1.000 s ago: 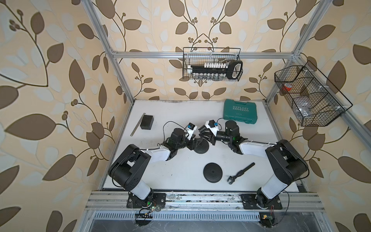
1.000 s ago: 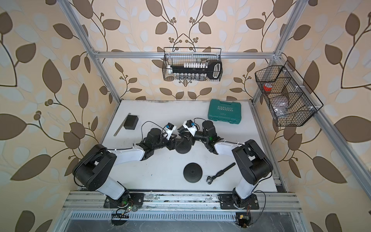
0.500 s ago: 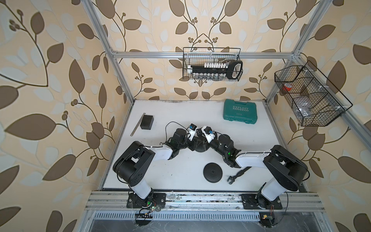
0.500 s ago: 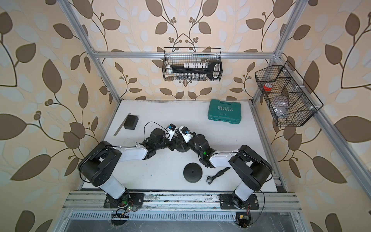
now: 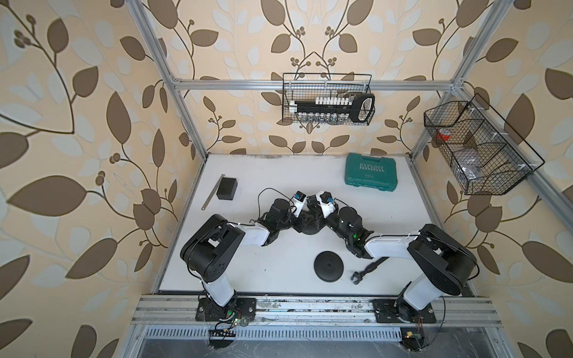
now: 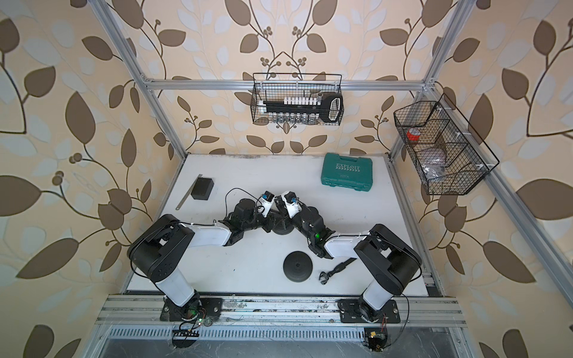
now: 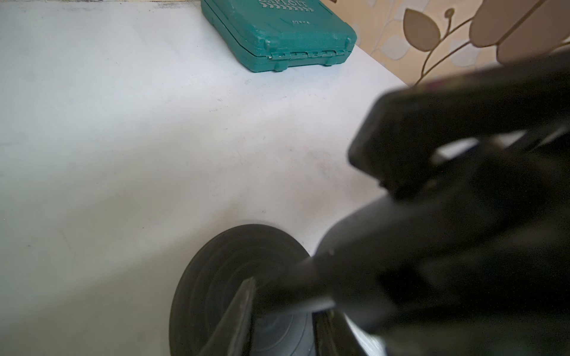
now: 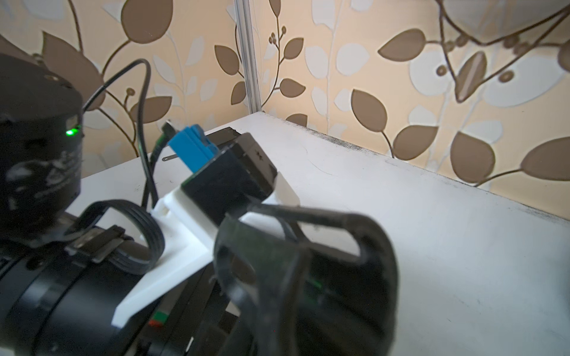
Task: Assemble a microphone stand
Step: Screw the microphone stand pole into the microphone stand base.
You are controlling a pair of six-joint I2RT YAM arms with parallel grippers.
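Both arms are reaching to the middle of the white table (image 5: 273,173), and their tips are standing close together over a ribbed black disc (image 5: 311,231). In both top views the disc (image 6: 281,232) is lying flat on the table, mostly covered by the two tools.

The left gripper (image 5: 302,221) is sitting at the disc's left edge. The right gripper (image 5: 317,217) is sitting over its right and far side.

In the left wrist view, one left finger (image 7: 239,311) is lying across the disc's ringed face, while a blurred dark mass is covering the rest. Whether the left jaws are clamping the disc or merely resting on it cannot be told. The right jaws are well above the disc, and their blurred fingers (image 8: 376,271) are filling the right wrist view.

A domed black base (image 5: 328,266) is lying free nearer the robot, well apart from both grippers. Just to its right, a clip arm (image 5: 367,270) is lying flat, partly under the right forearm. A green case (image 5: 371,173) is resting at the far right of the table.
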